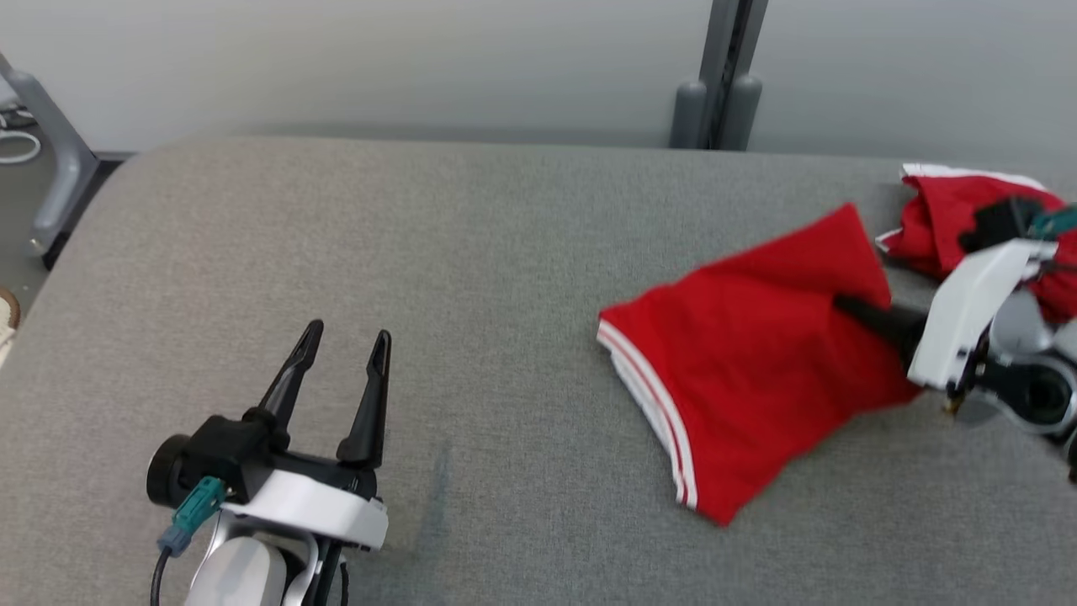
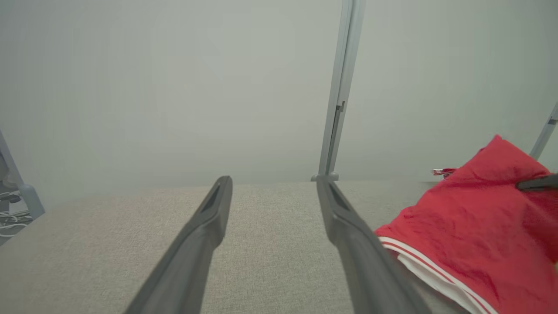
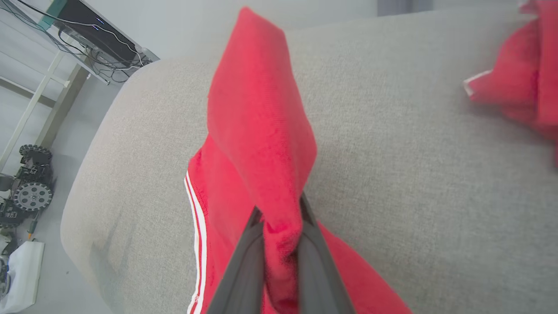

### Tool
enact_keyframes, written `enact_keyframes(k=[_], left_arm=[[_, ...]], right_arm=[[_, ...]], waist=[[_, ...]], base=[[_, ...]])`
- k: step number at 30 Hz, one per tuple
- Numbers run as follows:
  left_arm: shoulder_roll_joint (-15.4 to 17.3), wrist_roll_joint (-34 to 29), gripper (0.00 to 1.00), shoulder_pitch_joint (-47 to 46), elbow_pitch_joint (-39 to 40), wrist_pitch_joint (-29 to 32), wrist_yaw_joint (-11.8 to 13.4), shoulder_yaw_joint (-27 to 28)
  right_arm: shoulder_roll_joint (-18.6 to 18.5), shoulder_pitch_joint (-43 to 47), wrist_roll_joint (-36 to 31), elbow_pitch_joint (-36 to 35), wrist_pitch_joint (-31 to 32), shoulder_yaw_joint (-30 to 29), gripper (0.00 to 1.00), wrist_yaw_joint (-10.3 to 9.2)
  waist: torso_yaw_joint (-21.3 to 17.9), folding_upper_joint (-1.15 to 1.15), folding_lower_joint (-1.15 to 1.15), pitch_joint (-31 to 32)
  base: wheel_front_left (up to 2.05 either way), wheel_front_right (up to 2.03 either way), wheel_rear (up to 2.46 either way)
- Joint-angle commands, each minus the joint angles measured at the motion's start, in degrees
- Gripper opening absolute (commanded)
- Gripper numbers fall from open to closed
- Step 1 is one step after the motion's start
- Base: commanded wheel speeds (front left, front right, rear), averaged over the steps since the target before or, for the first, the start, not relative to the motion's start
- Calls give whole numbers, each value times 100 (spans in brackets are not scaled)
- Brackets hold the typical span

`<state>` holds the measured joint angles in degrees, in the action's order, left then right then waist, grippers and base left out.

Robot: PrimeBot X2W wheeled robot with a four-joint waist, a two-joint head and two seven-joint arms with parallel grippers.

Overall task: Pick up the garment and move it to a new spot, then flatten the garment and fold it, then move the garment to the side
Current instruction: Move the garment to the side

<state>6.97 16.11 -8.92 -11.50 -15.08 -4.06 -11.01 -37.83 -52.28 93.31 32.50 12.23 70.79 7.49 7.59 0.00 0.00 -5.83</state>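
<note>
Jaws of the right gripper (image 3: 281, 213) pinch a garment (image 1: 740, 379) fold for lifting; the left gripper (image 1: 347, 334) waits near left, jaws spread.

Left of the red garment (image 1: 740, 396) I have a wide stretch of bare grey table (image 1: 471, 252), and the strip on its near side is open too. My left gripper (image 1: 347, 330) hovers there, fingers spread, well apart from the cloth. Past the garment, toward the wall, the grey post (image 1: 724, 76) stands at the table's far edge. Right of the garment it is tight. My right gripper (image 1: 841, 303) is pinched on a raised fold, and another heap of red cloth (image 1: 951, 210) lies just behind it.
</note>
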Motion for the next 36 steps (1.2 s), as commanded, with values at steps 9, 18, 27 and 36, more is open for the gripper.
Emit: enact_keyframes(k=[9,18,27,36], left_arm=[[-103,-199,100,-649,101,-6,-135,-119],[-146,-362,100,-984,22,-6,-217,-113],[-123,-490,100,-1077,77,-6,-270,-74],[-81,-551,100,-1231,87,-6,-292,-124]], right_arm=[[-191,-1418,-294,328,442,-293,0,3],[-670,-2180,-465,605,726,-470,0,3],[-919,-2317,-604,868,479,-565,0,3],[-1094,-2622,-723,1309,331,-697,0,3]], waist=[[-169,0,0,-1252],[-319,0,0,-1695],[-493,0,0,-1814],[-523,0,0,-2180]], base=[[0,0,0],[0,0,0],[0,0,0],[0,0,0]])
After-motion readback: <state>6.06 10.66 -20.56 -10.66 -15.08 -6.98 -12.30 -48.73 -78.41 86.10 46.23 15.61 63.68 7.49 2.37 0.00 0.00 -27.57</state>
